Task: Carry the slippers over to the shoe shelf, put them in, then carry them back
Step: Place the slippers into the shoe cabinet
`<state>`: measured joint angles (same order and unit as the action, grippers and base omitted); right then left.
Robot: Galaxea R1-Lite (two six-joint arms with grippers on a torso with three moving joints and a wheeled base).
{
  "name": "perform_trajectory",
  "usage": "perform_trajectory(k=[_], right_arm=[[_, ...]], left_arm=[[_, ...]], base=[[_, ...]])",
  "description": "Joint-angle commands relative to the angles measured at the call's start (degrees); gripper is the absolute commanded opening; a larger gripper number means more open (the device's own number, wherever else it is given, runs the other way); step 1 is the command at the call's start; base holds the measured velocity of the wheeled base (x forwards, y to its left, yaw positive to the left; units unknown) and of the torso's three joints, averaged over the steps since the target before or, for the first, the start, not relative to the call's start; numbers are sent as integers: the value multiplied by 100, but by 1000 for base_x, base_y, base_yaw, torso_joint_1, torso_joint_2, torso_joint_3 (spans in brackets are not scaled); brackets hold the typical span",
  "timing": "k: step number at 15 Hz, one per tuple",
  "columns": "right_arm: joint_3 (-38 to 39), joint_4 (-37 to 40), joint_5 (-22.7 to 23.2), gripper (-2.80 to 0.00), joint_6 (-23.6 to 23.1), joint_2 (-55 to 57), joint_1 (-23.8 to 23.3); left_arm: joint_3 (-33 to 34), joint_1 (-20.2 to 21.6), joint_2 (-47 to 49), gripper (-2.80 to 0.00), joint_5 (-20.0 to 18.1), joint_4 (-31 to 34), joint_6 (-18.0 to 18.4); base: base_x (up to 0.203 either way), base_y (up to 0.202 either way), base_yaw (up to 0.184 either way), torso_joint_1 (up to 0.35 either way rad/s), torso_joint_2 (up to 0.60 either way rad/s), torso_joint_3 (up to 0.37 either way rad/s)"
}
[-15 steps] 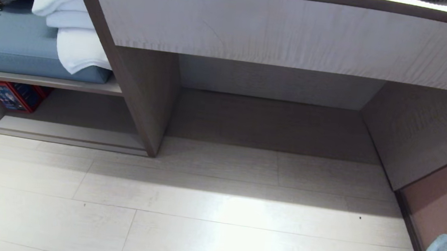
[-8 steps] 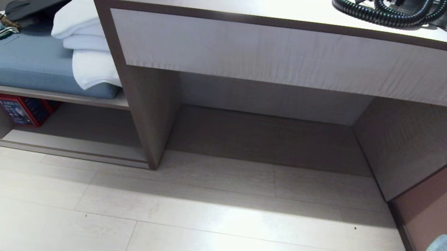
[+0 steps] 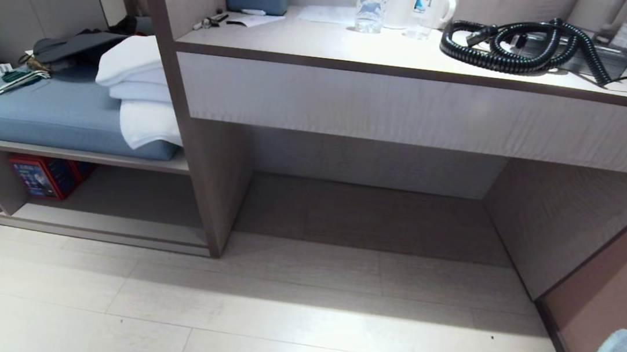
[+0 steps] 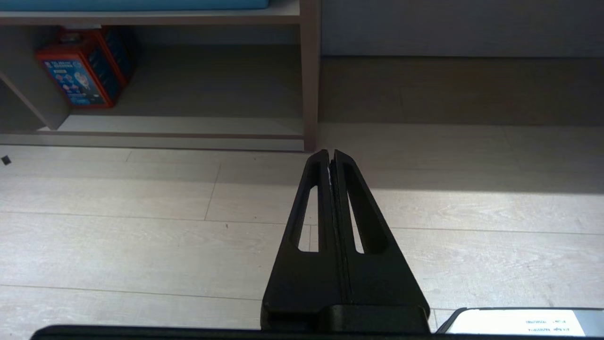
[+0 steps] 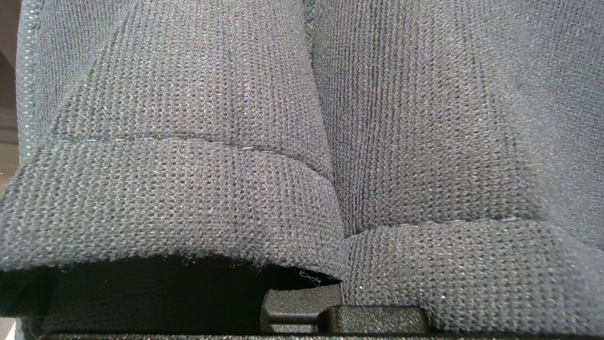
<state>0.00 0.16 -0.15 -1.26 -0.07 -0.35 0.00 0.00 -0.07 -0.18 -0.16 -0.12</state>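
The right gripper (image 5: 302,307) is closed on the grey knitted straps of the slippers (image 5: 188,141), which fill its wrist view, so the pair hangs pressed against it. The left gripper (image 4: 331,156) has its fingers together and holds nothing, pointing above the pale plank floor (image 4: 141,236). Ahead of it and a little to one side opens the low taupe wood-grain shoe shelf (image 3: 110,224), with a red box (image 4: 80,71) inside. To do the step well, I think the grip must remain firm while approaching, and the slippers should enter low, beside the box.
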Motion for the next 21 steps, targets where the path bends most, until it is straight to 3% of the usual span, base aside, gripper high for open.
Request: perform_trajectory(k=[1,12,21], right_arm=[[0,1,-2,-280,3,7,0],[0,1,15,-280,20,7,0],[0,1,7,-280,11,7,0]], left_arm=[[0,-6,-1,-280,1,-2,-1],[0,-3,3,-280,1,-2,4],[0,0,-1,-280,1,-2,3]], base=[[0,0,0,-2,-3,199],[0,0,0,3,3,199],[1,9,-1,1,1,17]])
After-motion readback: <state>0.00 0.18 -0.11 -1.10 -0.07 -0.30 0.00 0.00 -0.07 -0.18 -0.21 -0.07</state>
